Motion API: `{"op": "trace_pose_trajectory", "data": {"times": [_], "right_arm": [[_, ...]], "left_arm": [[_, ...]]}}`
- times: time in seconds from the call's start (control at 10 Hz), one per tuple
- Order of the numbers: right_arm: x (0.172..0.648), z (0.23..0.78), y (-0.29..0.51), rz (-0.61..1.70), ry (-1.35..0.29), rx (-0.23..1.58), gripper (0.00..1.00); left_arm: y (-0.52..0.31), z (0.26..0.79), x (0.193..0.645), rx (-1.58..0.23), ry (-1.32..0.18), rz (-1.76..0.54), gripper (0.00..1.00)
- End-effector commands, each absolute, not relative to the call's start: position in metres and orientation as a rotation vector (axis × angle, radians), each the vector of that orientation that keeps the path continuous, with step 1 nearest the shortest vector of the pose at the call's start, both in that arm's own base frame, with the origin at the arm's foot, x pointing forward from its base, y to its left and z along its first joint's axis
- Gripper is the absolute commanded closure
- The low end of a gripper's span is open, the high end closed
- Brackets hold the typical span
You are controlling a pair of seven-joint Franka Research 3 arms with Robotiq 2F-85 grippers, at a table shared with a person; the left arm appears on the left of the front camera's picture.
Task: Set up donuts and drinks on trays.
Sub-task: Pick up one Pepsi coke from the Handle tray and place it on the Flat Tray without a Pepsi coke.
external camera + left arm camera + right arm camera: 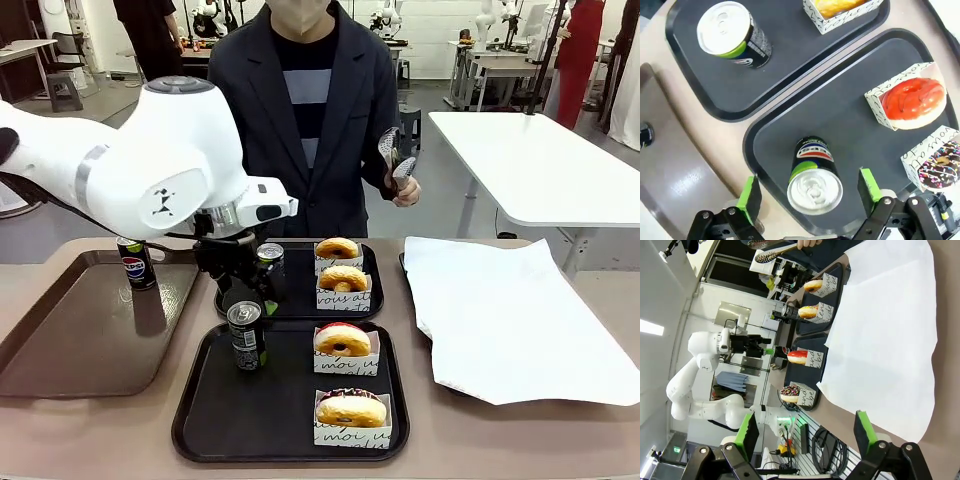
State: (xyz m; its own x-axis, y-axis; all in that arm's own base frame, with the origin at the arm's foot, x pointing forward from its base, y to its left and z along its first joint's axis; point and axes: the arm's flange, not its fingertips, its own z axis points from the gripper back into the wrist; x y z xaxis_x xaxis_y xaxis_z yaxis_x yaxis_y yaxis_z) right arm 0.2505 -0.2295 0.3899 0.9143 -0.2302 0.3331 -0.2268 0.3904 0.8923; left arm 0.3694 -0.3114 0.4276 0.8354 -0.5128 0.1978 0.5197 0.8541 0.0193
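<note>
Two black trays lie one behind the other, the near tray (270,410) (855,125) and the far tray (300,300) (785,55). The near tray holds a dark can (246,335) (814,180), a red donut (343,340) (912,100) and a chocolate sprinkled donut (350,408) (940,167) in paper sleeves. On the far tray stand a green-rimmed can (270,265) (732,35) and two golden donuts (337,248) (343,278). My left gripper (247,295) (810,192) hangs open just above the near can, fingers either side of its top. My right gripper (806,435) is open and holds nothing.
A brown tray (80,330) at the left carries a Pepsi can (135,262). A white paper sheet (510,310) (890,340) covers the table's right side. The person stands at the far edge holding tongs (395,160).
</note>
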Motion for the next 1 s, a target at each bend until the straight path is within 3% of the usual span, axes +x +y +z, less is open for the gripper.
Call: {"op": "trace_pose_trajectory", "data": {"times": [0.0, 0.3, 0.9], "right_arm": [[0.252, 0.390, -0.231, 0.010, -0.467, 1.194, 0.00], [0.252, 0.390, -0.231, 0.010, -0.467, 1.194, 0.00], [0.252, 0.390, -0.231, 0.010, -0.467, 1.194, 0.00]], "left_arm": [[-0.302, 0.441, 0.362, -0.021, -0.179, -0.490, 0.00], [-0.293, 0.454, 0.358, -0.021, -0.126, -0.438, 0.00], [-0.299, 0.446, 0.361, -0.016, -0.169, -0.502, 0.00]]}}
